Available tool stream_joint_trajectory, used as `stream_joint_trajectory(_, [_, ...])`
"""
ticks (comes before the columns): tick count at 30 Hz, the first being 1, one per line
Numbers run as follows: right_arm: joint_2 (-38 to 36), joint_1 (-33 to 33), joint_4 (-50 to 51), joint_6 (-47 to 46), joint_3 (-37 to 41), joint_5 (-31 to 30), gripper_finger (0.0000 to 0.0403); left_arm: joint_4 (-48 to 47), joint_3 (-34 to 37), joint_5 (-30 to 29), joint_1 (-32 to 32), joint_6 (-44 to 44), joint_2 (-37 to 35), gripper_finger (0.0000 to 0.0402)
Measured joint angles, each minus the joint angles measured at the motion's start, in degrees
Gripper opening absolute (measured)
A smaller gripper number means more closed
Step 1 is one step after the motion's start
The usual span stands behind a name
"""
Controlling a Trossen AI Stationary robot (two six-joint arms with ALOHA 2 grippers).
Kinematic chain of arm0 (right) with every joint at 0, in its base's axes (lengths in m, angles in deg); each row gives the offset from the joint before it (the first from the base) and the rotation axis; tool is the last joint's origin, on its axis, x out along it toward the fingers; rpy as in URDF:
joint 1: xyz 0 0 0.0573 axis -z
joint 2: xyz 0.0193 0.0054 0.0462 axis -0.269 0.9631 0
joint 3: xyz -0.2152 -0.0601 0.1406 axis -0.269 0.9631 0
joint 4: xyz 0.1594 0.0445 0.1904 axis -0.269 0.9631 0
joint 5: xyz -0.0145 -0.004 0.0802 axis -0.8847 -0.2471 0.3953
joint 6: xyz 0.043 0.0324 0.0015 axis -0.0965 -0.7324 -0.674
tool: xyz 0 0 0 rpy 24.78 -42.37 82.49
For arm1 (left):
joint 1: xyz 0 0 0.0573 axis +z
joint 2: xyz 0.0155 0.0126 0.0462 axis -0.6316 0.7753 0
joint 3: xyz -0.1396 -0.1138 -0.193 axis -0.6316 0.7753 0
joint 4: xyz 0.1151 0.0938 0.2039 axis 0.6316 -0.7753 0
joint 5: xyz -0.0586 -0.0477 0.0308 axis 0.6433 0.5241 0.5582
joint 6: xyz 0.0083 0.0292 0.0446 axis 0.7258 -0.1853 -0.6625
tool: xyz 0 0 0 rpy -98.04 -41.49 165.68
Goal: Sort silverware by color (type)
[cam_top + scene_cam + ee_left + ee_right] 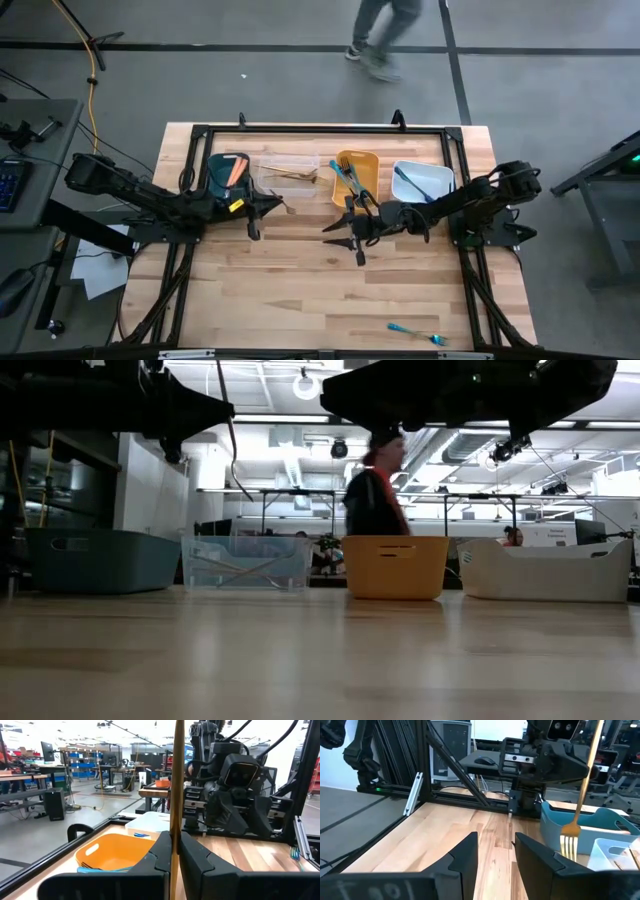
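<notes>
A gold fork [176,785] is clamped upright between the fingers of the left gripper [175,851], raised above the counter [300,290] just beside the clear bin [290,175], where other gold pieces are already gathered. The right gripper [495,851] is held apart and empty, near the orange bin [357,172]. A teal-handled piece [418,333] is left lying alone near the counter's front edge. The step in hand appears to be the delivery of the gold fork; the next move calls for it to be carried over the clear bin and released.
</notes>
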State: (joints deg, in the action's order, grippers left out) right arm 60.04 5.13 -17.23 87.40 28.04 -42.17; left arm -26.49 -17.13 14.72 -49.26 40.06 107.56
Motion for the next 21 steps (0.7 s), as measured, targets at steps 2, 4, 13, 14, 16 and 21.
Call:
stream_joint_trajectory(2, [-0.01,0.00,-0.01,-0.01,0.01,0.01,0.0124,0.00,0.00,0.00,0.00,-0.01,0.00,0.0007])
stream_joint_trajectory(4, [0.01,0.00,-0.01,-0.01,0.00,-0.03,0.0124,-0.02,0.00,-0.01,0.00,-0.02,0.00,0.0007])
stream_joint_trajectory(13, [0.01,0.00,-0.64,-0.01,0.00,-2.39,0.0124,-0.42,-0.35,-13.08,3.24,-0.15,0.00,0.0007])
stream_joint_trajectory(14, [0.01,0.00,-0.62,-0.01,0.00,-2.62,0.0124,-1.36,-1.05,-13.28,4.87,-0.13,0.00,0.0007])
stream_joint_trajectory(16, [0.01,0.00,-0.62,-0.01,0.00,-2.76,0.0124,-5.50,-3.84,-9.73,8.88,-0.17,0.00,0.0007])
stream_joint_trajectory(21, [0.01,0.38,-0.60,0.00,0.00,-2.76,0.0124,-36.51,-19.21,2.42,20.07,-0.15,1.92,0.0007])
